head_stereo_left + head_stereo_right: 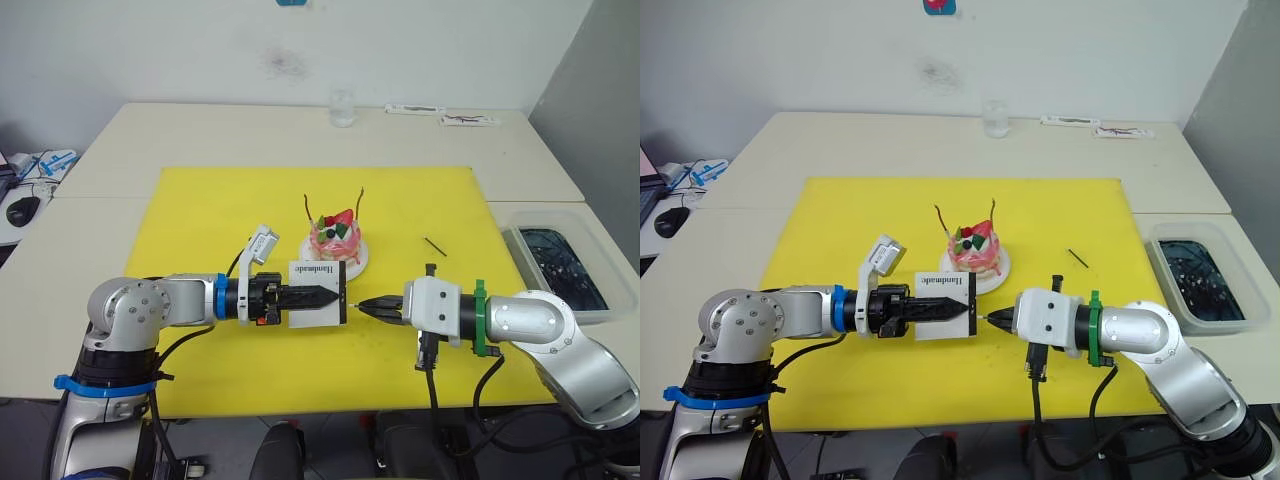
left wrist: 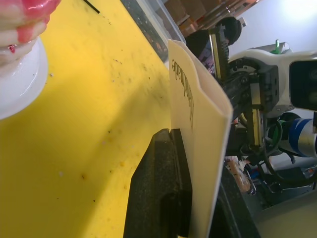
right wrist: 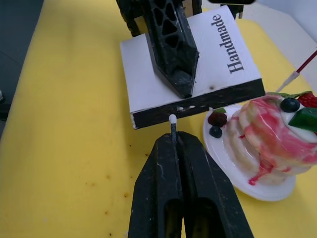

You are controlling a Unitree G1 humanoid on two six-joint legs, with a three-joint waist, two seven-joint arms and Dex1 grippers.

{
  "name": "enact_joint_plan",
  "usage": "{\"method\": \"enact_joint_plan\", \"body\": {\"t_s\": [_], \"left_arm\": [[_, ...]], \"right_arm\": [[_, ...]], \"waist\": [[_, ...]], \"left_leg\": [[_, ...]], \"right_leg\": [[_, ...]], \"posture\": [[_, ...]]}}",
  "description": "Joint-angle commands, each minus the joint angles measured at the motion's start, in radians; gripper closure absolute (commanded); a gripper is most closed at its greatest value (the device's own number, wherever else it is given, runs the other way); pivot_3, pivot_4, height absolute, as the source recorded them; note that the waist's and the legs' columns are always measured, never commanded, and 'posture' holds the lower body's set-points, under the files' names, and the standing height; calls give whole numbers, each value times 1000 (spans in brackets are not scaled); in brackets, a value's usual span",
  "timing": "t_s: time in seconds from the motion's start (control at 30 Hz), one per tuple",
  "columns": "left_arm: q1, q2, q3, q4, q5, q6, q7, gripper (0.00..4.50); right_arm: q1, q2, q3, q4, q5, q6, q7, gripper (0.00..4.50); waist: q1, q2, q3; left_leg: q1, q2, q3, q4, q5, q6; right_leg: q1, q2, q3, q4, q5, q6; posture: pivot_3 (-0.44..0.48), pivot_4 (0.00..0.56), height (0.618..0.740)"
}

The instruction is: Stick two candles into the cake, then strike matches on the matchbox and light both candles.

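My right gripper (image 3: 173, 141) pinched the match (image 3: 173, 126), tip just off the matchbox (image 3: 190, 69) strip; left gripper (image 1: 325, 296) clamped that box.

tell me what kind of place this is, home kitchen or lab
Most likely a lab or office test bench, not a kitchen: plain pale tables pushed together, a yellow work mat laid out for the trial, and a computer mouse with cables at the left edge.
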Motion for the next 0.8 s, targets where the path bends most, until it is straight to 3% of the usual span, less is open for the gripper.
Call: {"method": "enact_joint_plan", "body": {"t_s": [0.03,0.63,0.73,0.8], "left_arm": [[-10,-6,5,-8,-11,6,-1,4500],[30,-55,33,-50,-52,18,51,4500],[-4,-103,82,-47,-132,37,110,4500],[-108,-102,155,-13,-271,32,203,4500]], "right_arm": [[-16,6,14,-5,-31,-42,-6,4458],[-22,42,70,73,-120,-105,-13,4458],[-2,31,99,100,-160,-120,-7,4458],[13,9,109,108,-174,-141,17,4458]], "waist": [[1,0,0],[1,0,0],[3,0,0],[5,-1,1]], "left_leg": [[0,0,0,0,0,0],[0,0,0,0,0,0],[0,0,0,1,0,0],[0,0,-1,2,0,0]], "right_leg": [[0,0,0,0,0,0],[0,0,0,0,0,0],[0,0,0,0,0,0],[0,0,0,1,0,0]], "posture": [[0,150,740],[0,150,740],[0,150,740],[0,150,740]]}}
